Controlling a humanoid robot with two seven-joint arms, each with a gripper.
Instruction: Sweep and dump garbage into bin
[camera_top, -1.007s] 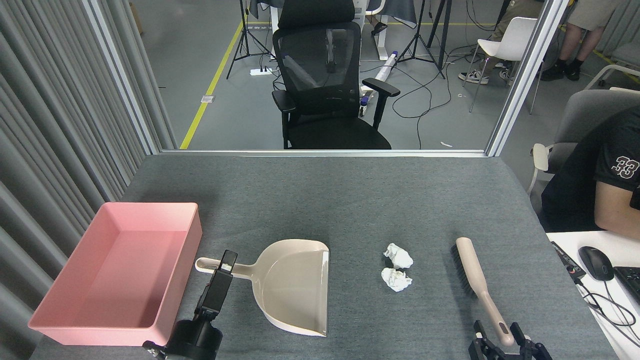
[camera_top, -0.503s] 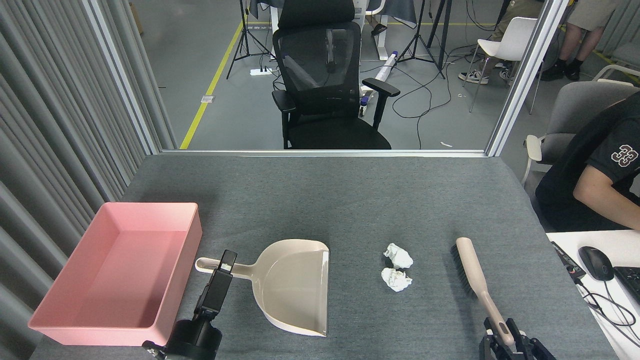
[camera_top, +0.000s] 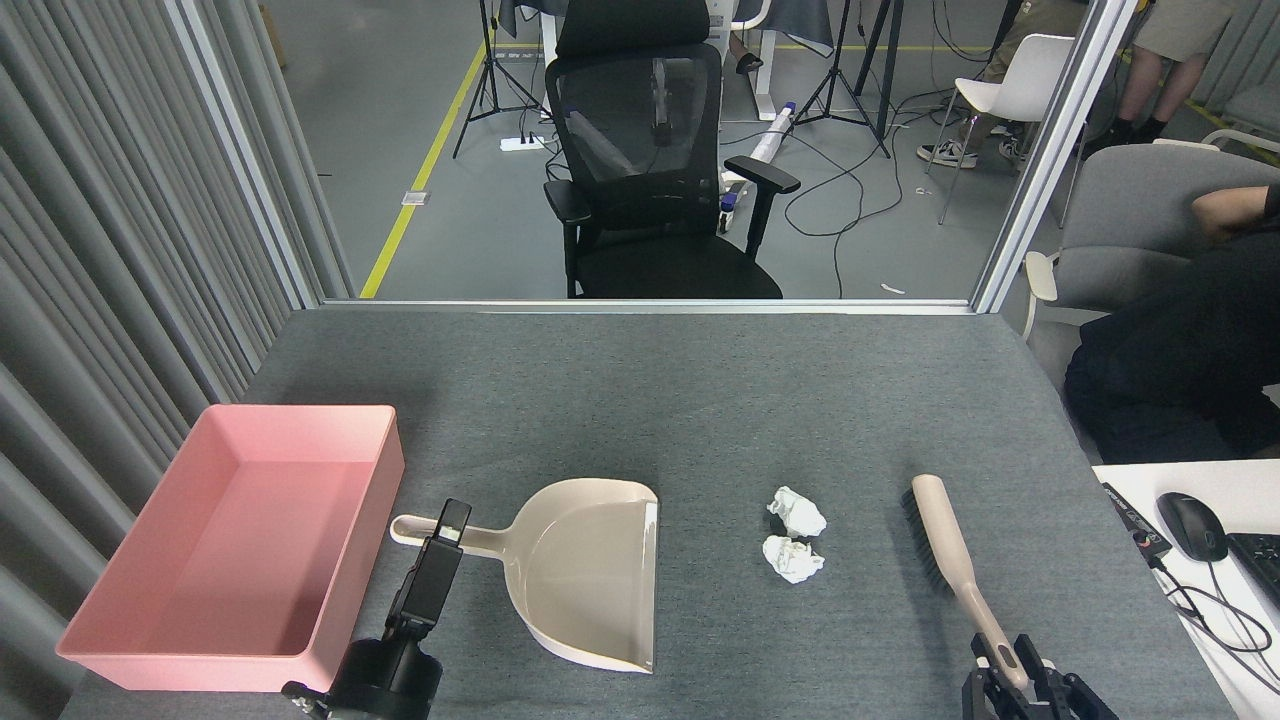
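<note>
Two crumpled white paper wads, the garbage (camera_top: 795, 535), lie side by side on the grey table between a beige dustpan (camera_top: 590, 570) and a beige brush (camera_top: 950, 550). The pink bin (camera_top: 100, 640) stands at the left, with nothing inside. My left gripper (camera_top: 447, 528) sits right over the dustpan's handle; it is dark and narrow, so its state does not show. At the bottom edge, my right gripper (camera_top: 1012, 682) has dark fingers (camera_top: 985, 692) on either side of the brush handle's near end; how tightly they hold is unclear.
A person in a black shirt (camera_top: 1180, 370) sits at the right beside a white desk with a mouse (camera_top: 1192, 525). A black office chair (camera_top: 650, 170) stands beyond the table's far edge. Grey curtains hang along the left.
My right gripper has shifted right, its fingers closer around the brush handle's end. The person at the right has leaned away. Left arm, dustpan, brush and wads have not moved.
</note>
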